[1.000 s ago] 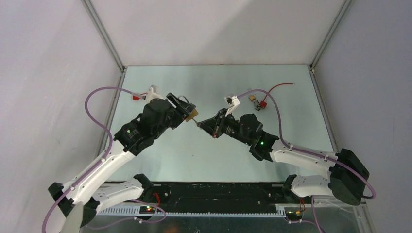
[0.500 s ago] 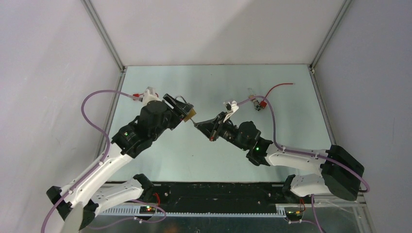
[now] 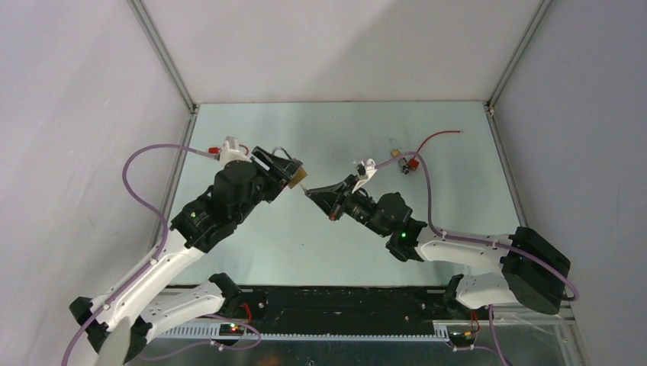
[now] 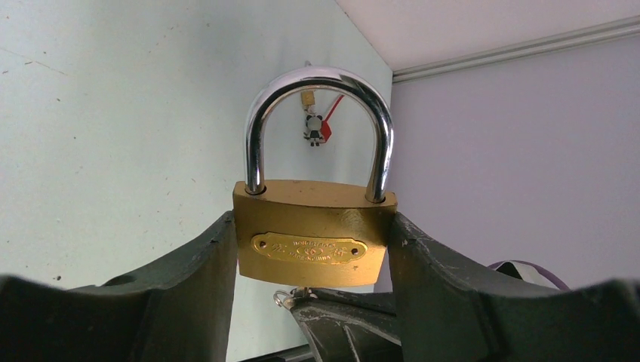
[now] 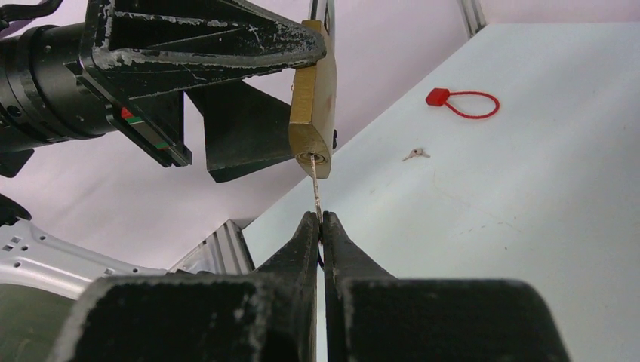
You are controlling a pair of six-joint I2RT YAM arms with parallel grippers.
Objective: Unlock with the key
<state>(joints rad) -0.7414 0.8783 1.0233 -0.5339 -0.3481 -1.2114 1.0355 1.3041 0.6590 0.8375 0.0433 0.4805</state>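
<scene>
Since a second ago the right gripper has turned a little, hardly changing its place, while the left arm has barely shifted. Left fingers are clamped on the brass padlock, held clear of the tabletop with its shackle shut. At its base, the key is pinched between the right fingers, closed together on it, with its tip at the keyway. Insertion looks to be in hand. The next move calls for a straight push along the blade, then a turn. Open air surrounds both wrists, and a second small padlock with a red tag lies well apart, rightward.
</scene>
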